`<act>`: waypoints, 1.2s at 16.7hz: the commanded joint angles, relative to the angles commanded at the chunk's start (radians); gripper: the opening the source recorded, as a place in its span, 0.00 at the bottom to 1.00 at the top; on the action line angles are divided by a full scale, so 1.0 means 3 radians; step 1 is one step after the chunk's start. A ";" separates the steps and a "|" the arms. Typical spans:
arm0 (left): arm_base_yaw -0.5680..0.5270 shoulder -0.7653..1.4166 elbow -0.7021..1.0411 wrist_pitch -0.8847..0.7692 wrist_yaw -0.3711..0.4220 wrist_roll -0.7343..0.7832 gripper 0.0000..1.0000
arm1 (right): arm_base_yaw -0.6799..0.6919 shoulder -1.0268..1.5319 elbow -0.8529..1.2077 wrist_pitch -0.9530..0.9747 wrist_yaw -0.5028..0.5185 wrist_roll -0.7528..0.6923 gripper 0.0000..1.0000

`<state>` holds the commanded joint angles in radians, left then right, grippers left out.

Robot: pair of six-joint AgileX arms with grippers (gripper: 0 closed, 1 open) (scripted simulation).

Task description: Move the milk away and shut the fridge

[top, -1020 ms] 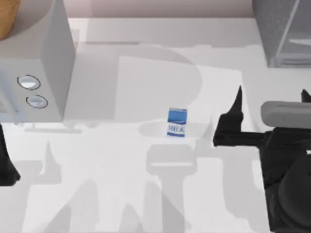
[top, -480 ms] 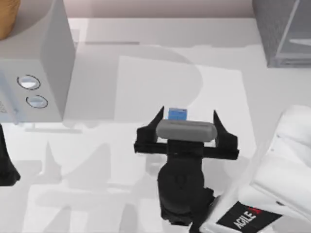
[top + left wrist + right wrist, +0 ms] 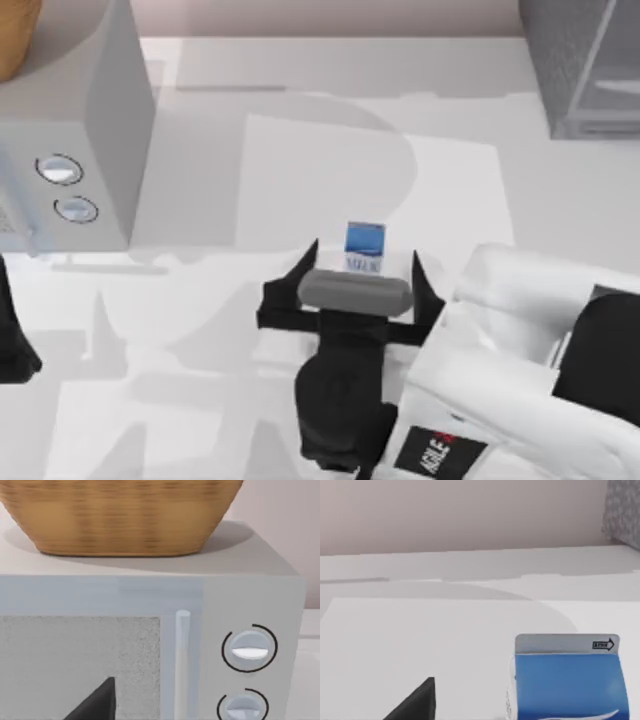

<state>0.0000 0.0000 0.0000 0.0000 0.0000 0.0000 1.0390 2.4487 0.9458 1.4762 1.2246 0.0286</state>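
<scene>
The milk (image 3: 364, 247) is being taken as the landmark: it is being seen standing upright near the middle of the white table (image 3: 230, 330), blue above and white below. Nearest the camera's edge, the right arm (image 3: 500, 350) is being seen reaching in from the milk's right, and the right gripper (image 3: 363, 260) is being held just in front of the carton with its two black fingers (image 3: 302, 262) spread wide apart, one at each side, neither being seen touching it. In the right wrist view the milk (image 3: 567, 677) is being shown close ahead. Well off to the milk's left, the left gripper (image 3: 12, 340) is being kept parked by the light grey box (image 3: 70, 120) with two dials (image 3: 60, 170); whether its fingers are apart cannot be told. A woven basket (image 3: 122, 515) is being carried on that box. Farthest, beyond the milk to its right, the fridge (image 3: 570, 60) is being seen at the table's back corner.
</scene>
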 joint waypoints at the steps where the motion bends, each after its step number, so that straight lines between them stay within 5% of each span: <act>1: 0.0000 0.0000 0.0000 0.0000 0.0000 0.0000 1.00 | 0.0000 0.0000 0.0000 0.0000 0.0000 0.0000 1.00; 13: 0.0000 0.0000 0.0000 0.0000 0.0000 0.0000 1.00 | -0.0322 0.0077 0.0248 -0.0148 -0.0321 -0.0021 1.00; 20: 0.0000 0.0000 0.0000 0.0000 0.0000 0.0000 1.00 | -0.0322 0.0077 0.0248 -0.0148 -0.0321 -0.0021 0.47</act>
<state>0.0000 0.0000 0.0000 0.0000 0.0000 0.0000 0.9423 2.4717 1.0201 1.4317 1.1282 0.0222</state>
